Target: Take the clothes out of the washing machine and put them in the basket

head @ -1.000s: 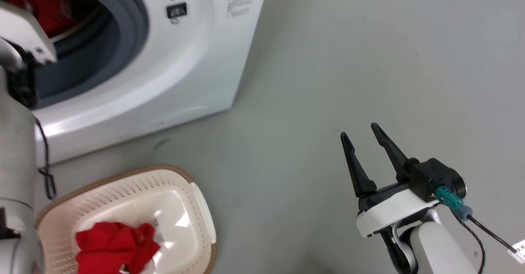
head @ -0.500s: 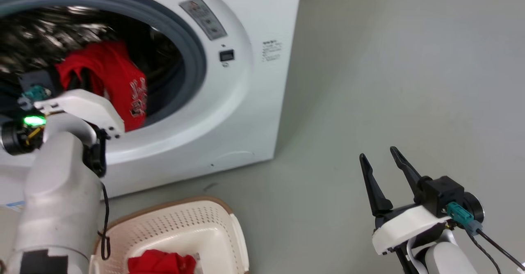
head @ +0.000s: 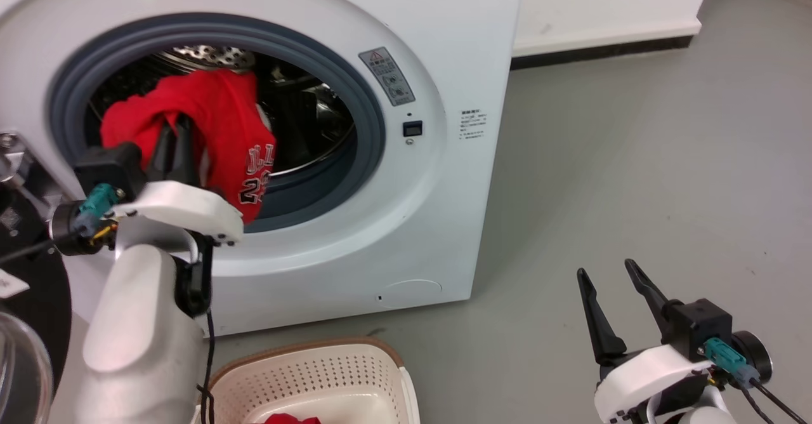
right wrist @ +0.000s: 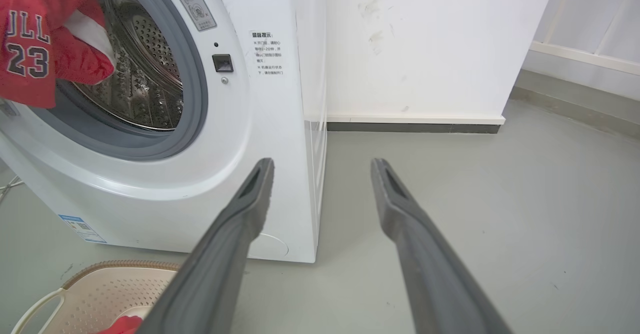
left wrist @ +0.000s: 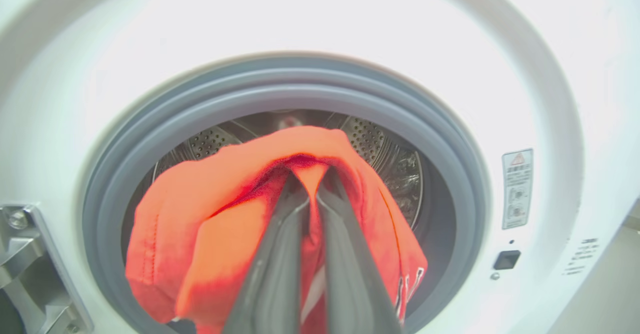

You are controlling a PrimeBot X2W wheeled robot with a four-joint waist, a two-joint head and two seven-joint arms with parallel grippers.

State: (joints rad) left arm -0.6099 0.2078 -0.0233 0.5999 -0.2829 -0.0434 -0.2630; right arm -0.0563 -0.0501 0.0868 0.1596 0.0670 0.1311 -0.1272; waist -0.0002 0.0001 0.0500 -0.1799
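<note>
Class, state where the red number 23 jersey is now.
Head view, left side: the jersey hangs in the mouth of the washing machine, gripped by the left hand, draping over the grey ring.

basket [head: 304, 373] cropped below, jersey [right wrist: 70, 61] lettering cut off

The left gripper [head: 176, 125] is raised at the end of its pale forearm [head: 136, 341], with both fingers pressed together on a fold of the red jersey [head: 228, 119] (confirmed in the left wrist view). The right gripper [head: 604, 269] is positioned low, fingers spread apart and pointed upward.
</note>
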